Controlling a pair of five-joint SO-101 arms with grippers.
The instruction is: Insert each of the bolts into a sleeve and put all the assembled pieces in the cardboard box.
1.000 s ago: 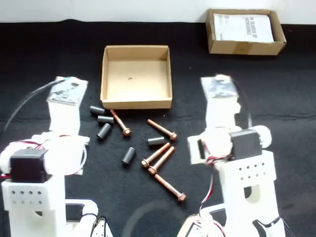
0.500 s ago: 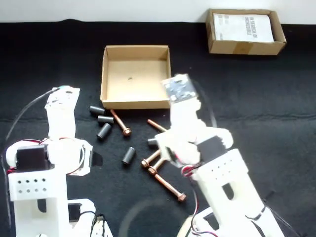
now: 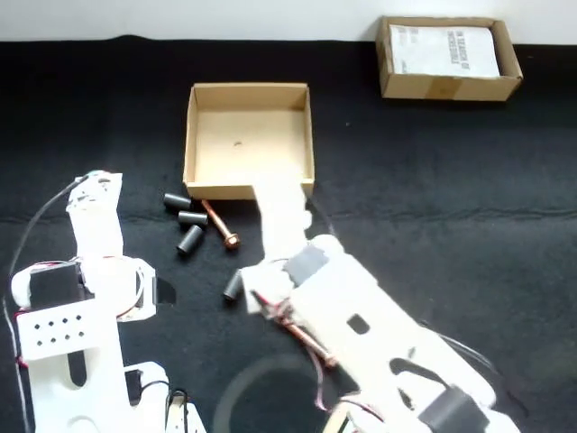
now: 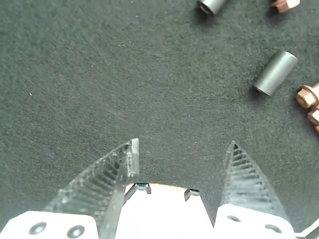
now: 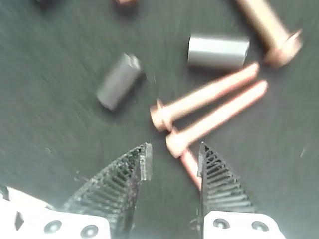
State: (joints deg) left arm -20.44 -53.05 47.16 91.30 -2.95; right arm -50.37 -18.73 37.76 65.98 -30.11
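Note:
The cardboard box (image 3: 248,135) lies open on the black mat. Below it are dark sleeves (image 3: 192,217) and a copper bolt (image 3: 219,224). My right arm (image 3: 306,271) leans over the heap of bolts and hides most of them. In the right wrist view, my right gripper (image 5: 174,152) is open just above two parallel bolts (image 5: 204,97), near the head of the closer one (image 5: 217,118), with a grey sleeve (image 5: 218,51) beyond. My left gripper (image 4: 183,149) is open over bare mat, a sleeve (image 4: 275,72) off to its side. My left arm (image 3: 90,225) stands left of the sleeves.
A second cardboard box (image 3: 446,56) holding a printed sheet sits at the back right. Another sleeve (image 3: 233,286) lies beside the right arm, and a bolt (image 3: 311,343) pokes out beneath it. Black mat stretches open to the right.
My right arm has swung left from the right side and come down over the bolts. My left arm has shifted slightly left.

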